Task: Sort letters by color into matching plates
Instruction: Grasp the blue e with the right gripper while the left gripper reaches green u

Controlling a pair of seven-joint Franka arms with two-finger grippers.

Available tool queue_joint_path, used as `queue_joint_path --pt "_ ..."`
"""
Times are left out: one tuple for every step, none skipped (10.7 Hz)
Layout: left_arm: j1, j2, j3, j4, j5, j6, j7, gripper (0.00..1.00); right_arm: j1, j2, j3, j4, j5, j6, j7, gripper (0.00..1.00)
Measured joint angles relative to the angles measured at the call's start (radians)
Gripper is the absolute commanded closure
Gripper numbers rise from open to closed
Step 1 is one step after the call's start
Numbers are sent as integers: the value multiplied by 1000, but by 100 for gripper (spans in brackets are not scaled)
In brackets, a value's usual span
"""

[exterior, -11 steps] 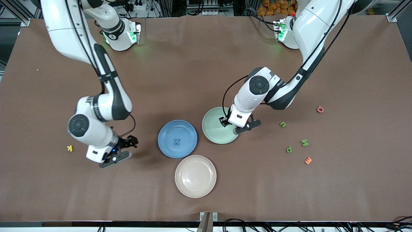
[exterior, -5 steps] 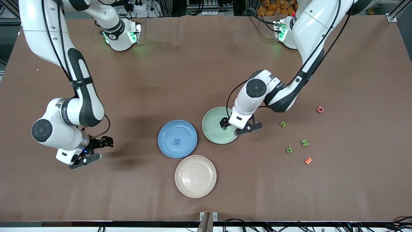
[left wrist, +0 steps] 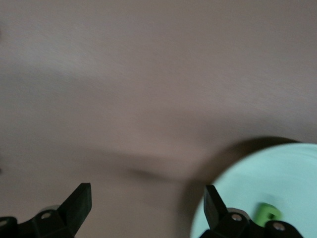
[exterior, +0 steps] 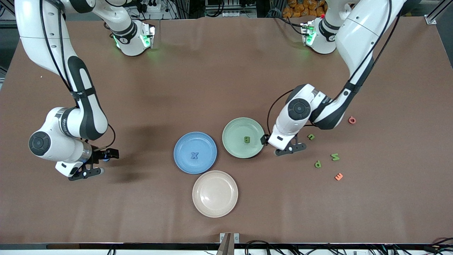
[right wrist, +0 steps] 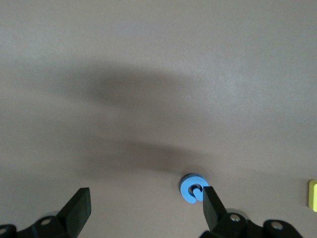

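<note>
- The blue plate [exterior: 195, 152] holds a blue X letter [exterior: 194, 155], and the green plate [exterior: 243, 137] beside it holds one green letter [exterior: 247, 140]; my judgement is that the sort is in its early part.
- The left tool [exterior: 281, 146] hangs with its fingers spread and empty, just beside the green plate's rim on the side toward the left arm's end of the surface.
- Three loose green letters lie toward that end: one [exterior: 311, 136] just beside the left tool, then one [exterior: 334, 156] and another [exterior: 317, 164] nearer the front camera edge.
- The left arm's next move likely calls for a short shift to the closest green letter, steering clear of the red letter [exterior: 351, 120] and the orange letter [exterior: 338, 176] that lie among them.
- The right tool [exterior: 92, 162] hangs low near the right arm's end, fingers spread and empty, with a round blue letter [right wrist: 193, 188] on the surface just at one fingertip [right wrist: 212, 201].
- A yellow letter [right wrist: 312, 195] sits near that blue letter; closing on the blue one alone seems to be the need.
- Bare surface runs wide between the right tool and the blue plate, and the cream plate [exterior: 214, 193] sits nearer the front camera edge, out of that path.
</note>
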Motion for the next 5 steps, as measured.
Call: queue_joint_path --pt "24 -4 0 -14 36 0 4 0 -2 5 -1 -11 0 11 0 0" --pt "53 -11 0 -32 70 -2 17 0 -5 13 -1 -27 0 45 0 0" --pt "86 -21 0 -57 86 -3 38 0 -9 23 -1 -44 -1 80 0 0" --pt "124 -31 1 -86 90 -5 45 0 -13 29 -1 -55 -1 98 0 0" --pt "168 -42 3 -111 91 -5 46 0 -18 33 -2 -57 -1 102 0 0"
